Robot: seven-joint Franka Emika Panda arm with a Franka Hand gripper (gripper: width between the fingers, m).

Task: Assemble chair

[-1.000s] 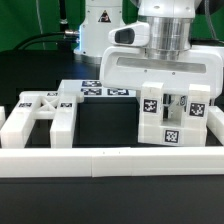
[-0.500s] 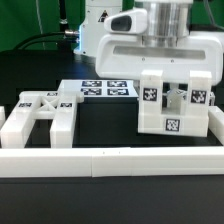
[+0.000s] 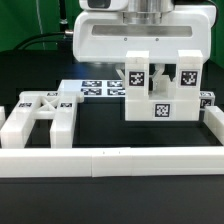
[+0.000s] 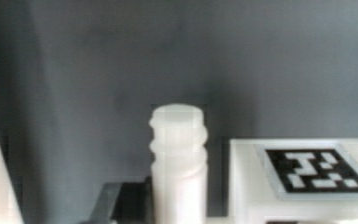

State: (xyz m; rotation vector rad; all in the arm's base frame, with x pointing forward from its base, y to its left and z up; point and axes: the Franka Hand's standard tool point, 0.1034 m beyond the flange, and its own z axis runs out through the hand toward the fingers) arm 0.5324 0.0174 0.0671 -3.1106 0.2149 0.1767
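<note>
Chair point(image 3: 160, 108), partly built, hangs under the gripper point(image 3: 160, 74) in the exterior view, toward that view's right. You can see a chunky white block with two square posts and several marker tags. The gripper's broad white body comes down from above, its jaws closed around the left post and gripping the chair there. The block hangs clear of the black table point(image 3: 100, 132). A loose white frame piece point(image 3: 40, 115) lies well apart on the exterior view's left. The marker board point(image 3: 95, 88) lies flat behind and between them. The long low white rail point(image 3: 110, 162) runs across the front. In the wrist view you see a white ribbed post point(image 4: 179, 150) standing upright, just beside a white tagged block point(image 4: 309, 172), over the dark tabletop.
</note>
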